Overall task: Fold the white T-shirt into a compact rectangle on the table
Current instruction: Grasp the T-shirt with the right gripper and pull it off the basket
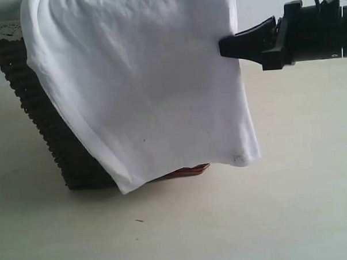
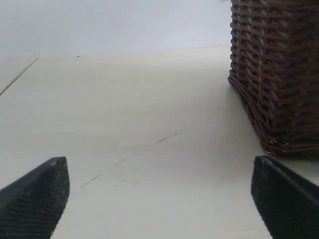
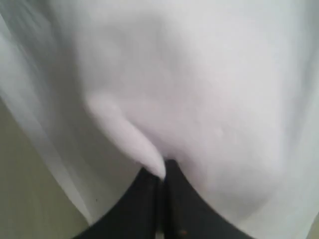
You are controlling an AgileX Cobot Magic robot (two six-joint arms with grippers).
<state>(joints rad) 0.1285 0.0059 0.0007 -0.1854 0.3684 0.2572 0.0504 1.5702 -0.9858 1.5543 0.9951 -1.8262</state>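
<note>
**Clear the basket first, then spread flat**

Pinching the white T-shirt (image 1: pixel 143 91) at one side edge: the right gripper (image 1: pixel 224 46), jaws pressed together on a small fold of cloth (image 3: pixel 189 89). Hanging in the air in front of the wicker basket (image 1: pixel 40 113), lower hem close above the table (image 1: pixel 281 217) and apparently not lying on it. Upper part out of view, so cannot tell whether caught on or draped over the basket's rim. A sliver of red below the hem at the basket's foot, probably the basket's bottom rim.

Low over the table beside the basket: the left gripper (image 2: pixel 159 174), jaws spread wide, nothing between them.

Likely step in hand: getting the shirt free and laid out before any fold. To do it well:

- Hold the pinch firm, since thin cotton can slide out under its own weight.
- Draw the cloth away from the basket rather than along it, as rough weave could snag a hem.
- Bring the open left gripper to the edge nearer the basket and take hold there, so that two points carry the shirt.
- Lower hem-first onto bare table well away from the basket, then pull both grips apart to remove slack.
</note>
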